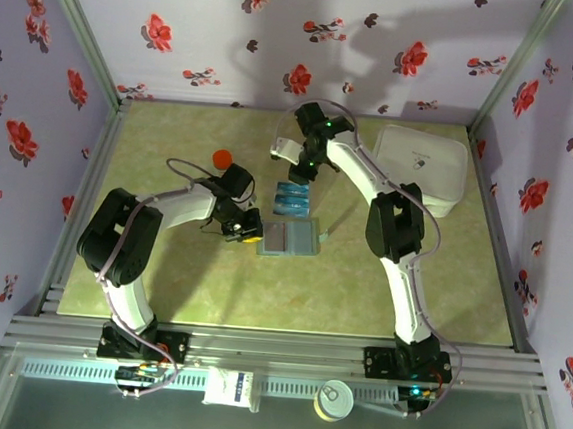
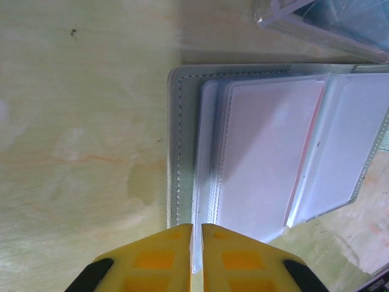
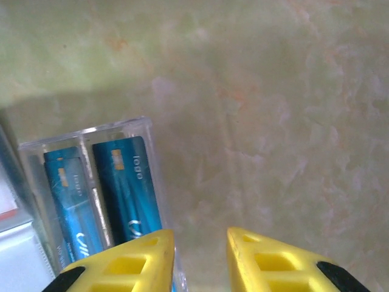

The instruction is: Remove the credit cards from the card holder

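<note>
Lettering is found on both of the credit cards [image 3: 124, 182]: the word "logo" is printed in pale letters beside a gold chip, on each card just to the left of the right gripper [image 3: 200, 261]. Two such blue cards are seen, laid side by side in the compartments of a clear plastic tray [image 3: 91, 129], which lies beside and ahead of the left finger of that gripper. The fingers of the right gripper are parted and nothing is held between them; bare table [image 3: 273, 121] is seen in the gap. A small dark mark is printed on the top of a white box [image 1: 422, 161], to the right of this gripper, but it cannot be read.

The left gripper [image 2: 196, 258] is slightly open around a thin clear sleeve of the card holder [image 2: 182, 152], which lies open directly ahead of its fingers, with the grey stitched border to the left. The table is a pale green-yellow surface with a marbled pattern. It is enclosed by walls [image 1: 282, 33] covered in lilac paper with red and black flowers.
</note>
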